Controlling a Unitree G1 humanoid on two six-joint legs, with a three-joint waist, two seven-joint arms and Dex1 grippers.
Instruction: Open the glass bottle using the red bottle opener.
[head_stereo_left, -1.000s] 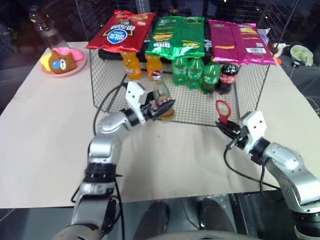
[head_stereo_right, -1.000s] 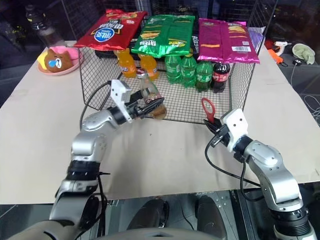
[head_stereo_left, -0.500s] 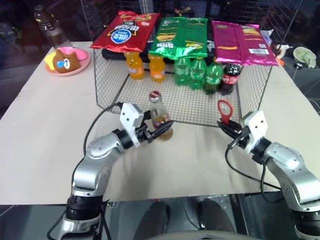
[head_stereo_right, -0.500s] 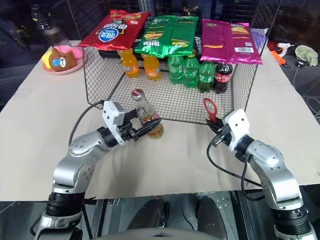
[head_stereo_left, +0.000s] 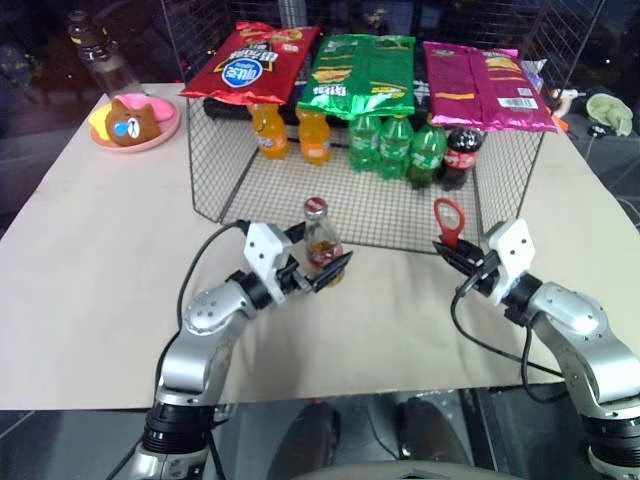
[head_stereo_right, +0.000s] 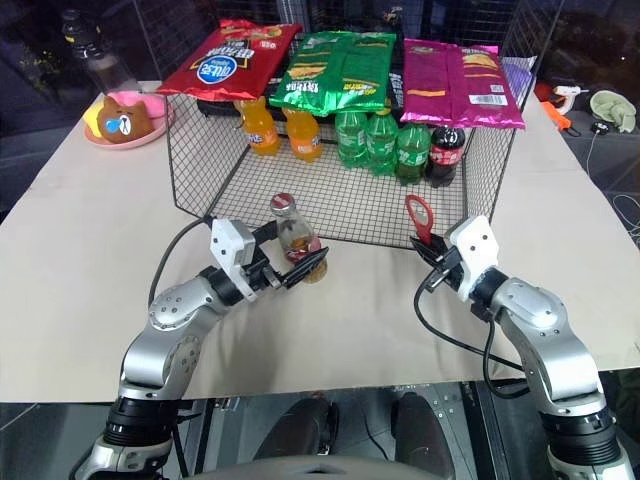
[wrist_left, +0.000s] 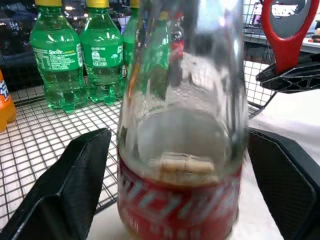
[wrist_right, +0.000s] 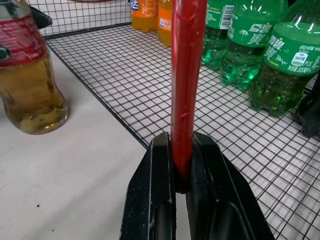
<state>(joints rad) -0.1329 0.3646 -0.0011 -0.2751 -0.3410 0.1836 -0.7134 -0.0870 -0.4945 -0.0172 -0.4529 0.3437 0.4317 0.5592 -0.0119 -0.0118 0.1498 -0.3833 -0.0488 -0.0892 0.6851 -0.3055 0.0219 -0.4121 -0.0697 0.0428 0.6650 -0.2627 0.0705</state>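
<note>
The glass bottle (head_stereo_left: 322, 246) stands upright on the bench (head_stereo_left: 100, 260), just before the wire basket (head_stereo_left: 215, 175). The left tool (head_stereo_left: 318, 268) brackets it, released. The right tool (head_stereo_left: 447, 247) clenches the red bottle opener (head_stereo_left: 447, 220) beside the basket's front edge. Likely next: regrip the bottle, then bring the opener's loop over the cap.

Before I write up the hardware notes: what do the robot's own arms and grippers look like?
Both arms have smooth silver-grey shells with black joint bands. Each wrist carries a white, boxy block, and a loose black cable loops alongside each forearm. The left gripper and right gripper each end in two flat black fingers with a finely textured inner face.
</note>
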